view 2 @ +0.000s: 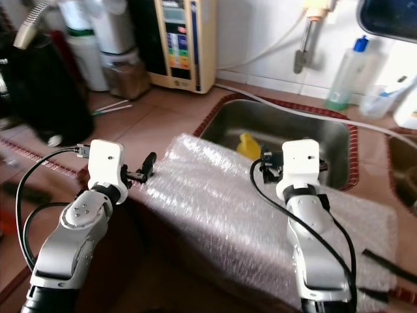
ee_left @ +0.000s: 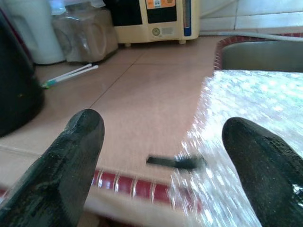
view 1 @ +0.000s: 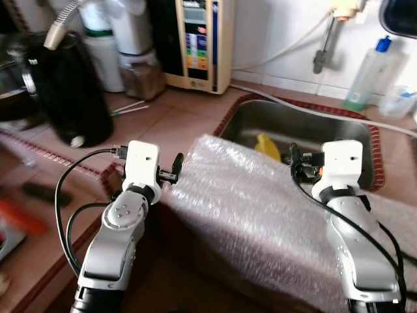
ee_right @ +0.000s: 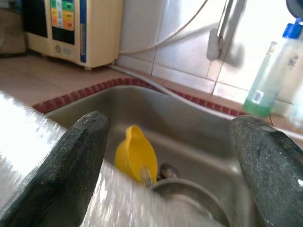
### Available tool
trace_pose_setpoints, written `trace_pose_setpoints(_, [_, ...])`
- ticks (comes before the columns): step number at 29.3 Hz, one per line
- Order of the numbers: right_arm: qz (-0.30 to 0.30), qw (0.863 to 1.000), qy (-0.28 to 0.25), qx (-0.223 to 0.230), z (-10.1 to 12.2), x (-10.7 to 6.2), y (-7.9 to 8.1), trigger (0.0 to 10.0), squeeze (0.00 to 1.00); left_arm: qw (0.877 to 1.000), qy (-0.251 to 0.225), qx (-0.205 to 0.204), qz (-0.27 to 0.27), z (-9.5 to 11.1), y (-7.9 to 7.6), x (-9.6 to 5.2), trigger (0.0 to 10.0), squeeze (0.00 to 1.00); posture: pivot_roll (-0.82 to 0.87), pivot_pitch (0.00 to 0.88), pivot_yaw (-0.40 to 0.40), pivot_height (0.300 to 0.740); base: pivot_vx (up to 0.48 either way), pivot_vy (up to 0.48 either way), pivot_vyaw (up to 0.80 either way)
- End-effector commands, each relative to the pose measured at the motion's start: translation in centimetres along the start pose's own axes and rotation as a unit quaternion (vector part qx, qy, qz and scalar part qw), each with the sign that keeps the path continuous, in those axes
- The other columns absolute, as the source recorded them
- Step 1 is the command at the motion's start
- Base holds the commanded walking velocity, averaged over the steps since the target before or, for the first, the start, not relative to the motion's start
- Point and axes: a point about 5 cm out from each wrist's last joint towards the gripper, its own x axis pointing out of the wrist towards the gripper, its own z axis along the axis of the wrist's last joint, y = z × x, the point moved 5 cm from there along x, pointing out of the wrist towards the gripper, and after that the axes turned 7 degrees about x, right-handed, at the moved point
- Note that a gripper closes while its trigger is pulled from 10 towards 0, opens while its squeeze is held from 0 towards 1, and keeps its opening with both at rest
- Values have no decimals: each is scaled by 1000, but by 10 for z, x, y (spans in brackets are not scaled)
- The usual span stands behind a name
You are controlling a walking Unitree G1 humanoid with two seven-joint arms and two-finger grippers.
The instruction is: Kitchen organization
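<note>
bubble wrap (view 1: 247, 202) drapes over the counter edge (ee_left: 128, 182) and sink (ee_right: 199, 142) front. left gripper (ee_left: 161, 165) gapes wide at its left edge; right gripper (ee_right: 175, 156) gapes wide above it, holding nothing.

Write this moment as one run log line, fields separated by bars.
left end effector: open, at bubble wrap edge | right end effector: open, above sink | yellow cup: in sink

Two silver arms w/ white square wrist boxes, black cables looping behind each. Left gripper (ee_left: 161, 161) & right gripper (ee_right: 173, 161): thick black fingers.
</note>
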Motion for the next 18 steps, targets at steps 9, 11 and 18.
trace_pose_setpoints(9, [-1, 1000, -7, 2, 4, 1, -2, 10000, 0, 1000, -2, 1, 6, 3, 5, 2, 10000, 0, 11, 0, 57, 740, -272, 0, 0])
trace_pose_setpoints(11, [-2, 1000, -7, 2, 4, 1, -2, 10000, 0, 1000, -1, 0, 6, 3, 4, 2, 10000, 0, 10, 0, 58, 740, -281, 0, 0])
trace_pose_setpoints(18, [-2, 1000, -6, 0, 4, 1, -3, 10000, 0, 1000, 0, -2, 6, 3, 4, 2, 10000, 0, 7, 0, 57, 740, -283, 0, 0])
